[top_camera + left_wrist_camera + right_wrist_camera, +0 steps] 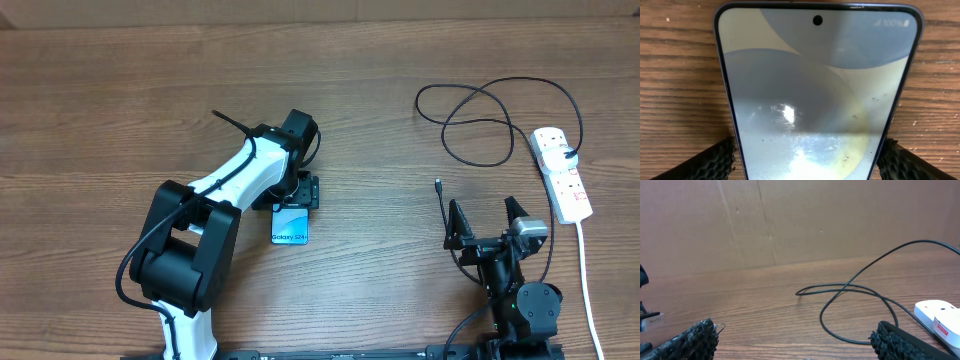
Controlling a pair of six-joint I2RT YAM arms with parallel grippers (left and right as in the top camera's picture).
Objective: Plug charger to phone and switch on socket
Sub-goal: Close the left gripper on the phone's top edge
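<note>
the phone (290, 228) lies flat and screen up on the table (100, 100), left of centre, its far end hidden under the left arm (230, 185). in the left wrist view it fills the gap between the left jaws: the two black pads (715, 160) sit against its long edges, one on each side, so the jaws, spread wide, clasp it across its width. the right jaws stand fully apart at the near right and hold nothing; bare wood shows between their pads (695, 342). the charger (500, 110) lies in loose loops at the far right, its thin lead running nearer to a tiny tip (438, 183) just beyond and left of the right jaws, apart from them. the socket (560, 172) lies by the right edge, beyond and right of those jaws, with a white plug (570, 152) in it.
</note>
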